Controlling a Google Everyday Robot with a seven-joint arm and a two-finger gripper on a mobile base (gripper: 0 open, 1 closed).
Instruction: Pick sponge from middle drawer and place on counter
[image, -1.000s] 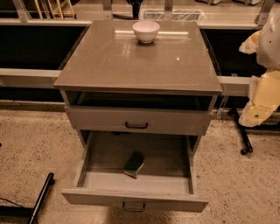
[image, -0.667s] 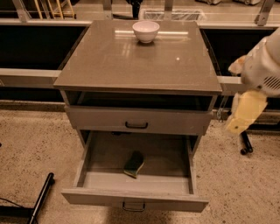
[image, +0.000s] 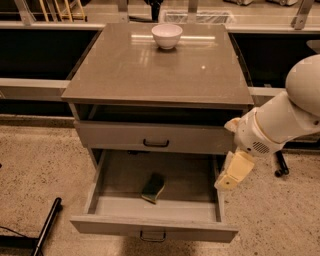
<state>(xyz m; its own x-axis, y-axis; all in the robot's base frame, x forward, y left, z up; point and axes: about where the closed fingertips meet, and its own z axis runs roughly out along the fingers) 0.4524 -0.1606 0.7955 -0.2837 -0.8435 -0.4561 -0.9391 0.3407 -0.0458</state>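
Observation:
The sponge (image: 153, 187) lies dark green face up on the floor of the open drawer (image: 187, 175), just left of centre and near its front wall. The drawer is pulled out under the cabinet. The counter (image: 160, 70) is the glossy grey-brown slab on top. My gripper (image: 231, 172) hangs from the white arm over the drawer's right side wall, to the right of the sponge, above it and apart from it. It holds nothing that I can see.
A white bowl (image: 167, 35) stands at the back of the counter. A closed grey drawer front with a black curved pull (image: 156, 144) sits above the open drawer. A black bar (image: 47, 225) lies on the speckled floor at the lower left.
My arm has swung in from the right edge, moving left and down. The gripper now sits by the open drawer's right wall. The sponge and bowl have not moved.

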